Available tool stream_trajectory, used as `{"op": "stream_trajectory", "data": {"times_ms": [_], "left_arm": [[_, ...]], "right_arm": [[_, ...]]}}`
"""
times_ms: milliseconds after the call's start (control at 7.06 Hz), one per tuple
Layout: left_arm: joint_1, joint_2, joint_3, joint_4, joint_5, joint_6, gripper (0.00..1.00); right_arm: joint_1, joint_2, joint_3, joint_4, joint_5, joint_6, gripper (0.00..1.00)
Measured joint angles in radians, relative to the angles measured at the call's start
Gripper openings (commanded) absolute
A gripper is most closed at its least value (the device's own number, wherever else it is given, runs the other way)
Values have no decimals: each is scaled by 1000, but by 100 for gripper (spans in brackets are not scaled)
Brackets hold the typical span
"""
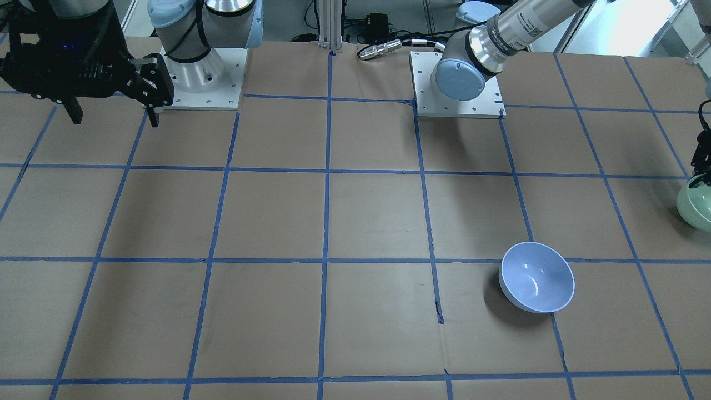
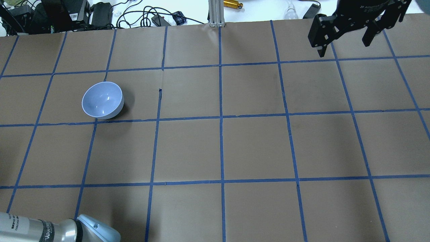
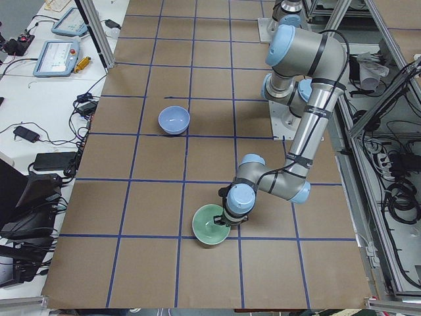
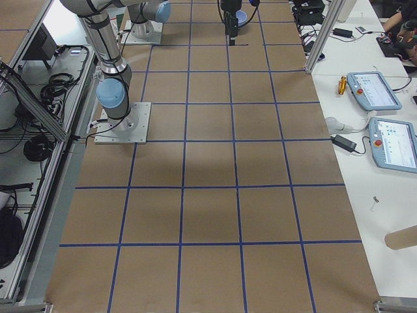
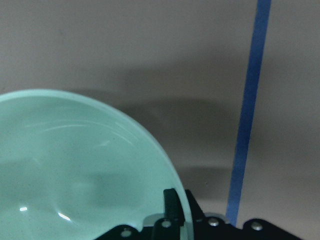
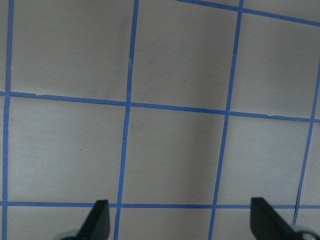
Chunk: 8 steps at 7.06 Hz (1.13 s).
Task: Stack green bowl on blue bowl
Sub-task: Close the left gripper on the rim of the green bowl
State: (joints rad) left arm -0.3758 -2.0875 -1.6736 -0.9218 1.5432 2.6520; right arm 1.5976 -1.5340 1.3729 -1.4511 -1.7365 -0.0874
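Exterior front-facing view, taken from its left edge: the black two-finger right gripper [image 1: 114, 114] is hanging over the far left corner of the brown paper-covered table [image 1: 377, 222] with its blue tape grid. It is just beside its own arm's base. Its fingers are standing wide apart with nothing between them, and its wrist camera is showing only bare squares.

Right of centre and toward the near side, the round, glossy, pale periwinkle-blue bowl [image 1: 537, 284] is sitting upright and empty, touching a tape crossing.

At the right edge, the round, glossy, pale mint-green bowl [image 1: 695, 206] is showing partly cut off by the frame. The black left gripper [image 1: 704, 176] is closed on its rim from above. In the left wrist view one finger [image 5: 171, 202] is lying inside the rim and the other part of the jaw just outside it. The fingers appear to be pinching the wall of the green bowl. Whether the bowl is resting on the paper or is slightly raised, I cannot tell.

The coming carry is turning on one relation. From the left gripper the blue bowl is lying to the left and nearer in this view, about two grid squares over. The left arm is by far the closer arm, and the right gripper is well apart from both bowls.
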Motion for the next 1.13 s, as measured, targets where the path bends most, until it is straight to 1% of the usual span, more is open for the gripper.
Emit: {"op": "stream_trajectory", "data": {"times_ms": [709,1134], "left_arm": [[-5,10,0,-1,0,0,0],[-37,76,2,-28,0,-2,0]], "right_arm": [[0,0,0,0,0,0,100],[0,0,0,0,0,0,100]]}}
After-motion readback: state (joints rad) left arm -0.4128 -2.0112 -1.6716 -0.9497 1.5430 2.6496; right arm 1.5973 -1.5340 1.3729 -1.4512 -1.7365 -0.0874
